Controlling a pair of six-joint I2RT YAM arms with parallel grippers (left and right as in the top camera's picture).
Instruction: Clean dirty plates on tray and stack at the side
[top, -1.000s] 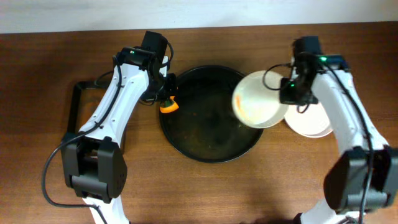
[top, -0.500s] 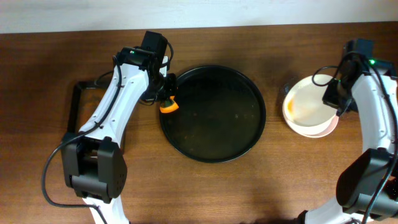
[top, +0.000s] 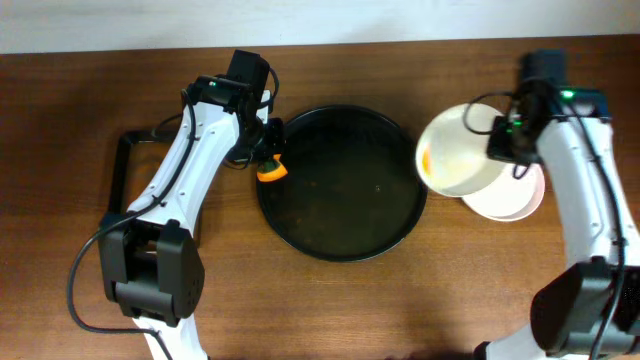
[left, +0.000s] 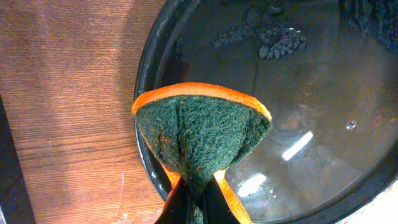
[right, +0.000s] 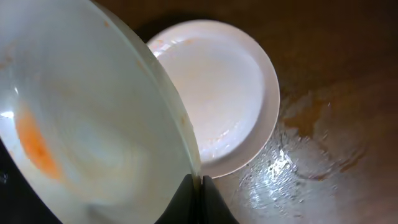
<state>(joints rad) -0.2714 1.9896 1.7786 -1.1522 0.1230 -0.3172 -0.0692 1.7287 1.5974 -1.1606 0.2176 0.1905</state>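
Overall: two robot arms work at a brown wooden table (top: 330, 300), seen from above, with a large round black tray (top: 340, 190) in the middle.
Left gripper (left: 196, 200): clenched on a sponge (left: 199, 130), pinching its lower edge so that it spreads upward like a fan.
Sponge: orange with a dark green scouring face. It hangs over the left rim of the tray, partly above the wood and partly above the tray floor.
Tray: its raised rim is glossy, and its floor is wet, with clusters of droplets and glints of light.
Right gripper (right: 198, 186): grasping the held plate (right: 93, 124), with both fingers tight on a point of its rim.
Held plate: pale, round and shallow, and steeply tilted. Its inside shows from above and carries an orange smear (right: 34, 146) on the side nearer the tray. From overhead it hangs at the tray's right edge, overlapping both the tray rim and the resting plate.
Resting plate (right: 217, 87): pale pink, lying flat on the table to the right of the tray, partly hidden by the held plate. Faint orange traces show near its rim. It may be a stack of more than one plate, but the views do not settle this.
Wet patch (right: 311, 124): a shiny smear of liquid on the wood just beside the resting plate.
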